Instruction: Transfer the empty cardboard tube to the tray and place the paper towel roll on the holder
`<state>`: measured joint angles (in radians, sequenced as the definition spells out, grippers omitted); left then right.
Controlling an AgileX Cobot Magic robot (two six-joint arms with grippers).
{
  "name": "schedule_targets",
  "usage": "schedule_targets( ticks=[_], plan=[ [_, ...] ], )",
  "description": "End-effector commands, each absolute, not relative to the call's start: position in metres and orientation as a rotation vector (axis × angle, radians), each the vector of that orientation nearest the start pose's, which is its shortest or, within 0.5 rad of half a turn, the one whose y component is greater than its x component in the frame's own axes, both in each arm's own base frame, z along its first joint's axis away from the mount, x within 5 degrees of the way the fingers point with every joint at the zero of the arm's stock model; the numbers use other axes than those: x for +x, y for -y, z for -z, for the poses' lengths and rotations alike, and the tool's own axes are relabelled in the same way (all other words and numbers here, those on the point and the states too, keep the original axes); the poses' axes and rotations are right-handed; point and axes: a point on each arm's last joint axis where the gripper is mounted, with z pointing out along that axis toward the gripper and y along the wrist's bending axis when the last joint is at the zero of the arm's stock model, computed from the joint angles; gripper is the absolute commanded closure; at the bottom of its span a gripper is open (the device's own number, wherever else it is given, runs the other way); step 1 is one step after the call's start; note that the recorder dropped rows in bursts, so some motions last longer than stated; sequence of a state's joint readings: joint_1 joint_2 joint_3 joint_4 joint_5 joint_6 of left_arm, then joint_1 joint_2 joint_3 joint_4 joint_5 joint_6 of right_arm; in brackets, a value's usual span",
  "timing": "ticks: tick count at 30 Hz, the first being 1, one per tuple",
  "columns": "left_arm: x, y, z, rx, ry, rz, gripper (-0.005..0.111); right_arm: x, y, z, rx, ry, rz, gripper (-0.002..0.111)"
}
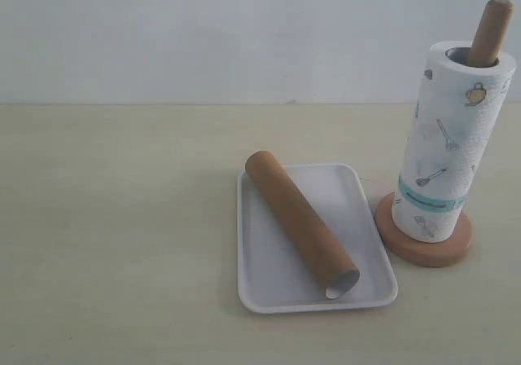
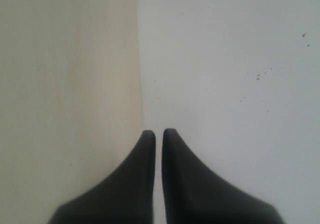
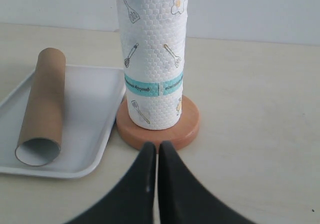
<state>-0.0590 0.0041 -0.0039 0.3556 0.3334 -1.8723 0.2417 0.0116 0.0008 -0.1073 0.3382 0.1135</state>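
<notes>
Reading the layout first: the empty cardboard tube (image 1: pixel 301 222) lies on its side in the tray (image 1: pixel 260 300), set diagonally. Its far end is at the tray's far-left corner and its open end is close to the near rim, right of middle. The paper towel roll (image 1: pixel 444 153) stands on the holder (image 1: pixel 423 255) just right of the tray. The dowel tip pokes out of the core, and the round base shows around the foot of the roll.

Judgement: both placements look complete. The step in hand is a check and a clean stand-off.

- Roll: appears seated down onto the base, teal band low. The dowel sits off-centre in the core, so the roll has some play. Any move by the arms near it should go away from it, not across it.
- Tube: it is a free cylinder on a smooth tray, and its far end is at or on the rim. Whether it overhangs the rim I cannot tell. A knock to the tray could roll it. No nudging looks needed.
- Holder base and tray edge are very close, maybe touching. Leave both alone.

Jaws:
- Left gripper (image 2: pixel 158 133): fingers brought together with only a hairline gap. It grips nothing and touches nothing. Only the pale table (image 1: pixel 122 218) surface and a whitish wall show beyond it.
- Right gripper (image 3: pixel 157 146): fingers likewise pressed together and empty. It points at the holder, with the tips apart from the base and the roll.
- Neither gripper shows in the exterior view.
</notes>
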Motion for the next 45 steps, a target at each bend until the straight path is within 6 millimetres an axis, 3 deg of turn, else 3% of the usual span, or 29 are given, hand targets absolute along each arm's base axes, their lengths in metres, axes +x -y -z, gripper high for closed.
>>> schedule_targets(
  ticks=[1,6,9,13,45],
  plan=[
    [0.0547,-0.0062,-0.1879,-1.061,-1.500,0.815,0.103,0.0535,-0.0095,-0.1828,-0.188,-1.817,-0.138,0.107],
    [0.0549,-0.0056,-0.1886,-0.625,-1.664,0.464,0.103,0.0535,-0.0095,-0.1828,-0.188,-1.817,-0.138,0.107],
    [0.0545,-0.0024,-0.1864,-0.222,-1.769,0.173,0.103,0.0535,-0.0095,-0.1828,-0.188,-1.817,-0.138,0.107],
    [0.0540,0.0017,-0.1845,0.021,-1.801,0.042,0.103,0.0535,-0.0095,-0.1828,-0.188,-1.817,-0.138,0.107],
    [0.0543,0.0030,-0.1858,-0.001,-1.787,0.078,0.103,0.0535,-0.0095,-0.1828,-0.188,-1.817,-0.138,0.107]
  ],
)
